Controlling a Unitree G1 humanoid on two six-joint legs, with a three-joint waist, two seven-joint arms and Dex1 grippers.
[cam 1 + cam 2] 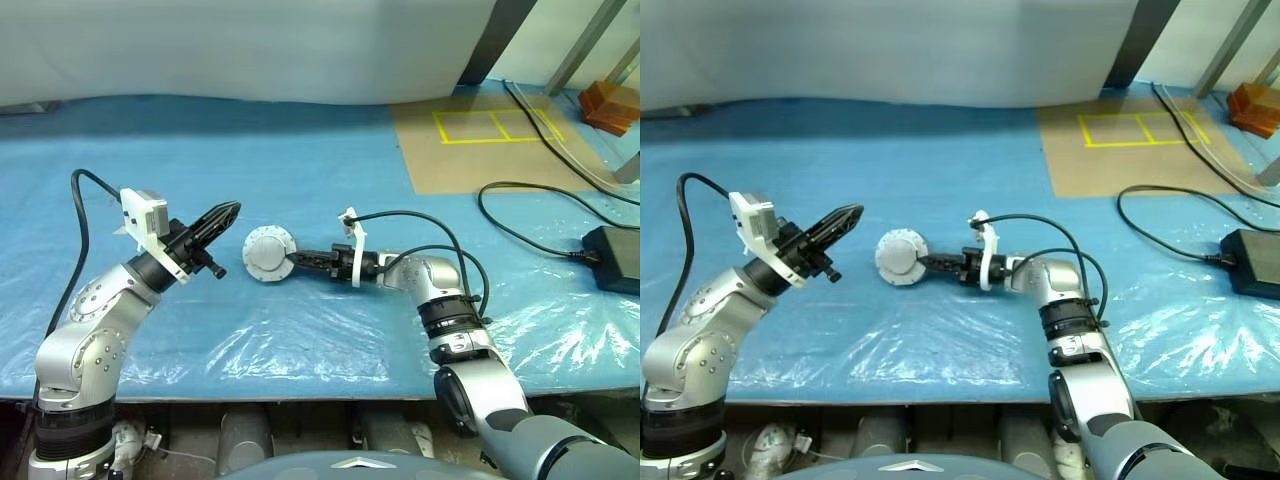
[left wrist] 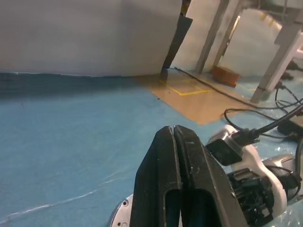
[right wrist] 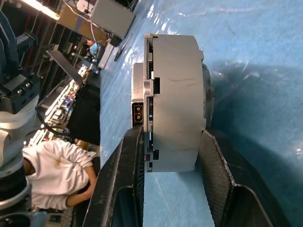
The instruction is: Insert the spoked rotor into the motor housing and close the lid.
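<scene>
The motor housing [image 1: 268, 252], a pale round cup, is held flat just over the blue sheet in the middle of the table. My right gripper [image 1: 291, 258] reaches in from the right and is shut across its thickness. In the right wrist view one finger [image 3: 127, 175] presses a thinner pale disc, apparently the lid [image 3: 138, 90], against the housing [image 3: 175, 94]; the other finger [image 3: 218, 165] bears on the far face. The spoked rotor is hidden. My left gripper [image 1: 228, 212] hangs shut and empty above the sheet, a little to the left of the housing; its closed fingers [image 2: 163, 156] point past it.
A black power brick [image 1: 612, 255] and its cables [image 1: 520, 215] lie at the right. A brown board with yellow tape [image 1: 480, 140] sits at the back right, with an orange block [image 1: 612, 105] beyond it. A person in a white shirt [image 3: 57, 170] sits off to the side of the table.
</scene>
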